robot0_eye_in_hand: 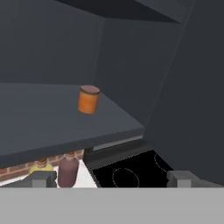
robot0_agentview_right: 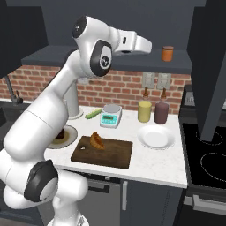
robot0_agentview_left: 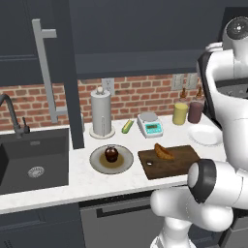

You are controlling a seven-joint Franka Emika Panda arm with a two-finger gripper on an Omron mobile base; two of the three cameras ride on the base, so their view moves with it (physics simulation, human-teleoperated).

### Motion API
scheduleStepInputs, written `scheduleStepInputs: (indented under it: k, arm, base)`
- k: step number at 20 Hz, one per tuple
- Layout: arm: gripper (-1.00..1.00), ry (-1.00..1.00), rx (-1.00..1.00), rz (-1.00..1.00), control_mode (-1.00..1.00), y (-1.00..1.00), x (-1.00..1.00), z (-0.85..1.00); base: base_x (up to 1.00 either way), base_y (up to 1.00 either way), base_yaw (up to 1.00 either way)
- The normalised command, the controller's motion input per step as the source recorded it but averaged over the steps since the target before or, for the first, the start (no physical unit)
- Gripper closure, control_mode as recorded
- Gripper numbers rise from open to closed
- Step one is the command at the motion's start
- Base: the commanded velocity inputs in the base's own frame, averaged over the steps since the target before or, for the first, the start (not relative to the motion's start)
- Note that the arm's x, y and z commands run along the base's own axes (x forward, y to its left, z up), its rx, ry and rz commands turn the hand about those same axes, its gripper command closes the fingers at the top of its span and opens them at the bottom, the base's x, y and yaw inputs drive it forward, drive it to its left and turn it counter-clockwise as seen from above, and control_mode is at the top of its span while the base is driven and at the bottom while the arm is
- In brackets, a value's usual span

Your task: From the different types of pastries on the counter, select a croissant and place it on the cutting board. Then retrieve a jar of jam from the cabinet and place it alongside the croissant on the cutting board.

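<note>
Jaws spread wide, well short of the jam jar (robot0_eye_in_hand: 89,99) on the cabinet shelf (robot0_eye_in_hand: 39,118).

Orange jam jar (robot0_eye_in_hand: 89,99) on dark grey shelf (robot0_eye_in_hand: 39,118), golden-brown croissant (robot0_agentview_right: 97,141) on dark brown cutting board (robot0_agentview_right: 112,154)

White jointed arm (robot0_agentview_right: 53,119): raised high, elbow bent, forearm extended level to the right. Pincer (robot0_eye_in_hand: 111,178): two small light grey fingertips spread wide apart, nothing between them.
</note>
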Motion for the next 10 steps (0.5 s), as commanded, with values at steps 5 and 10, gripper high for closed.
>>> scheduleStepInputs:
  k: [5,10]
  arm:
    - [-1.00,0.00,0.00,0.05,-1.00,-0.10,0.21,-0.04]
    - [-1.00,-0.05,0.00,0.12,-1.00,-0.29,0.19,-0.03]
  base:
    - [0.00,0.00,0.00]
    - [0.00,0.00,0.00]
